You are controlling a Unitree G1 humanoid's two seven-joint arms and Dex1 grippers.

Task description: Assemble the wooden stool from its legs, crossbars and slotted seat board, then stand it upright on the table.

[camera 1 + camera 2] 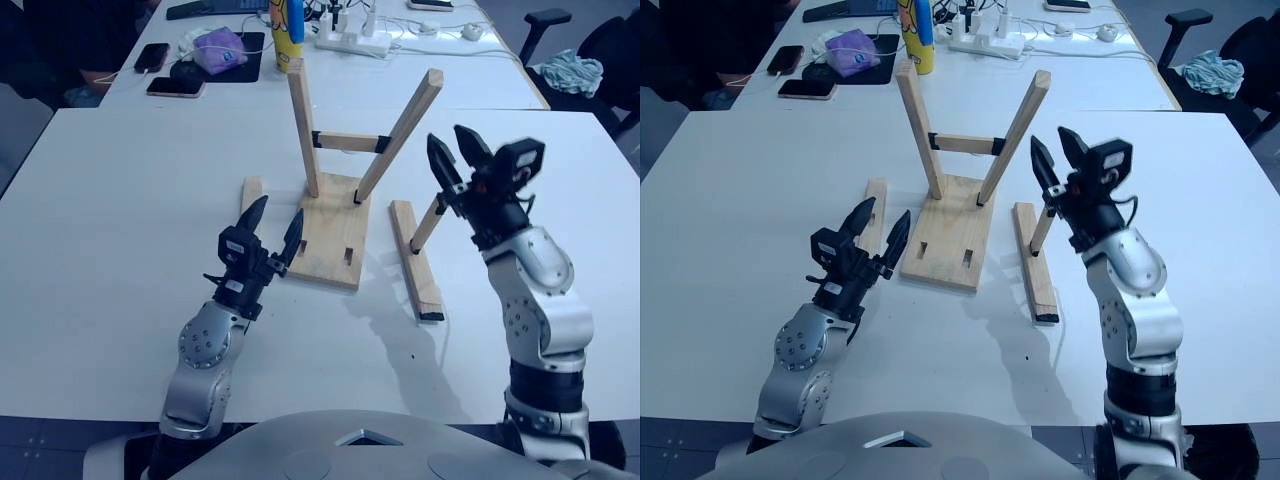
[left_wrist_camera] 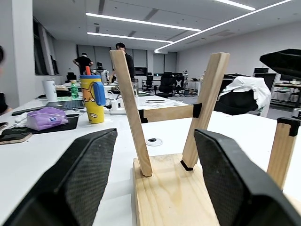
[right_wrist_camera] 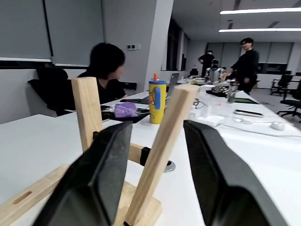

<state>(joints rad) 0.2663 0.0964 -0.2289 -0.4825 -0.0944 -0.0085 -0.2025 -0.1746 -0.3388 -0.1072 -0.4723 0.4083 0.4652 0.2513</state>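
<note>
A white surface (image 1: 120, 200) fills the foreground, with a second one behind it carrying a yellow bottle (image 1: 288, 25), a power strip (image 1: 352, 42), a purple bundle (image 1: 220, 48) and phones (image 1: 176, 87). The seat board (image 1: 330, 235) lies flat at the centre of the near surface, slots up. Two legs stand in its far end, the left leg (image 1: 303, 130) leaning slightly left and the right leg (image 1: 400, 135) leaning right, joined partway up by a crossbar (image 1: 350, 142) with black ends. Just right of the board a third leg (image 1: 415, 258) lies flat, and a short bar (image 1: 428, 224) rises tilted from it. Another wooden piece (image 1: 251, 190) lies along the board's left edge, partly hidden. The left tool (image 1: 280, 207) is held up at the board's near left corner, fingers spread apart and holding nothing. The right tool (image 1: 447, 135) is raised to the right of the leaning leg, just above the short bar's top end, its fingers also spread and empty.
</note>
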